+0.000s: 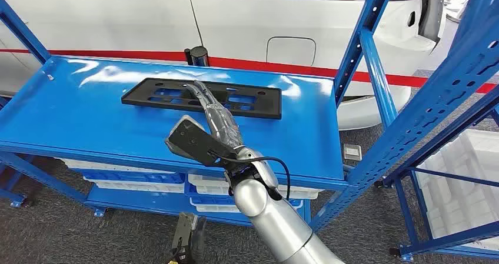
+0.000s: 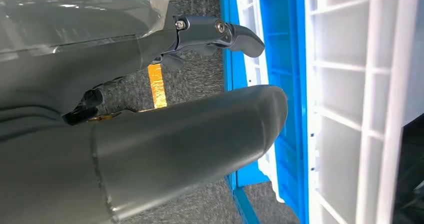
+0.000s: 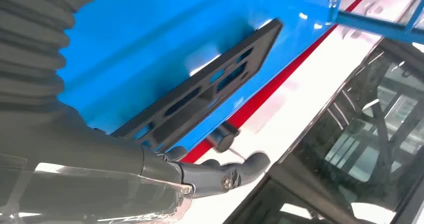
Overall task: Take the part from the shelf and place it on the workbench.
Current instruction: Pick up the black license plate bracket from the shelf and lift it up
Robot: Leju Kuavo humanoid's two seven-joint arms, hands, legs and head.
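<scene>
A flat black slotted part (image 1: 136,94) lies on the blue shelf top (image 1: 70,111), towards the back. My right hand (image 1: 215,123) reaches over the shelf with fingers stretched out; the fingertips lie over the part's far edge, at its middle. Nothing is in that hand. The right wrist view has the part (image 3: 200,97) just beyond the hand (image 3: 150,179), one dark finger (image 3: 235,171) extended past it. Whether the fingers touch the part I cannot tell. My left hand (image 2: 190,134) hangs low beside floor and crates, fingers apart, holding nothing.
A white car with a red stripe (image 1: 265,23) stands right behind the shelf. A small black cylinder (image 1: 199,55) stands at the shelf's back edge. Blue uprights (image 1: 376,64) rise on the right. White crates sit on the lower level (image 1: 135,176) and on the right (image 1: 465,176).
</scene>
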